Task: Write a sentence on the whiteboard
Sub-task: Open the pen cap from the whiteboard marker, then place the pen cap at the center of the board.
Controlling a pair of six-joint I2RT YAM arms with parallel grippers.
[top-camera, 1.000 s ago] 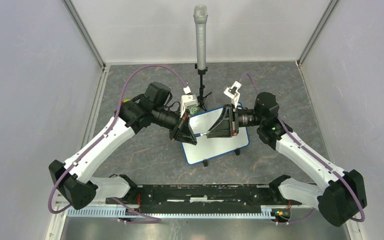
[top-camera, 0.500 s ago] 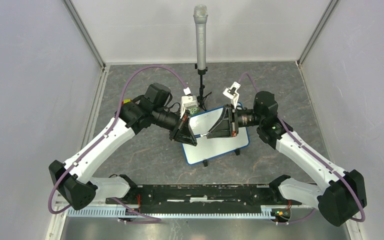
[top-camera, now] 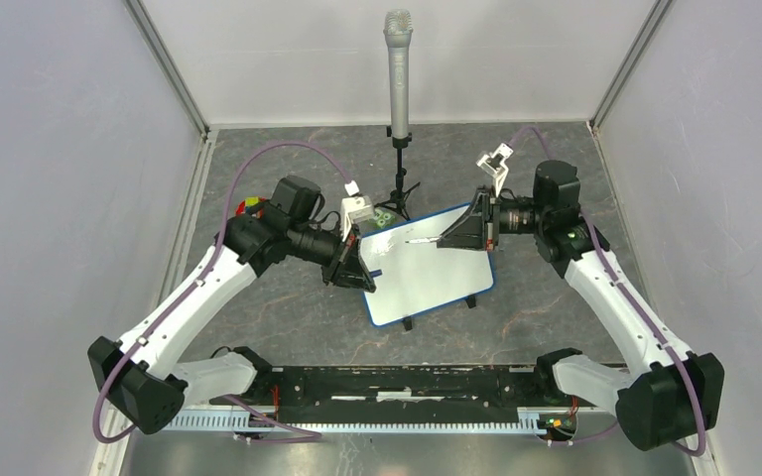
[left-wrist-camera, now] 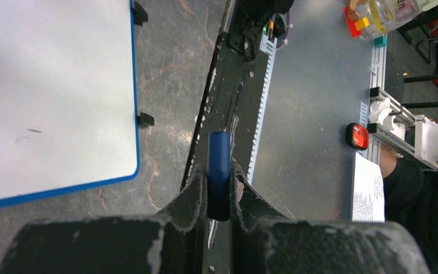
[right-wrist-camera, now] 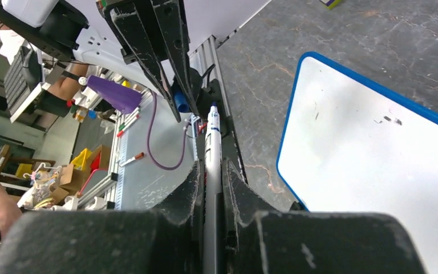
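The whiteboard [top-camera: 427, 276] lies at the table's middle, white with a thin blue edge; it also fills the upper left of the left wrist view [left-wrist-camera: 51, 85] and the right of the right wrist view [right-wrist-camera: 370, 148]. No sentence shows on it, only faint grey specks. My left gripper [top-camera: 357, 275] hovers over the board's left corner, shut on a blue marker cap [left-wrist-camera: 219, 162]. My right gripper [top-camera: 446, 239] hangs over the board's far edge, shut on a white marker [right-wrist-camera: 211, 148] with its tip bare and pointing at the left gripper [right-wrist-camera: 174, 85]. Cap and marker are apart.
A microphone on a tripod stand [top-camera: 398, 74] rises behind the board. A small green and white object [top-camera: 383, 217] lies by the board's far left corner. A black rail [top-camera: 397, 383] runs along the near edge. White walls enclose three sides.
The two grippers have drawn apart: the left pulled back left with the cap, the right pulled back right and farther with the marker, which came out of the cap.
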